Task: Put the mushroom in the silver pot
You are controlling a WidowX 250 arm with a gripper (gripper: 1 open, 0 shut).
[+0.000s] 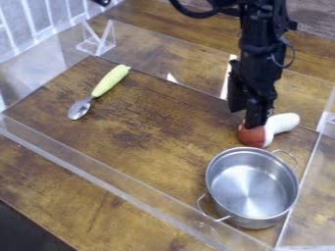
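Observation:
The mushroom lies on its side on the wooden table at the right, its reddish-brown cap pointing left and its white stem pointing right. My gripper hangs straight down over the cap. Its dark fingers are open and reach down to the top of the cap, hiding part of it. I cannot tell whether they touch it. The silver pot stands empty just in front of the mushroom, near the right front corner.
A spoon with a yellow-green handle lies at the left of the table. A low clear plastic wall runs around the work area. A small clear stand sits at the back left.

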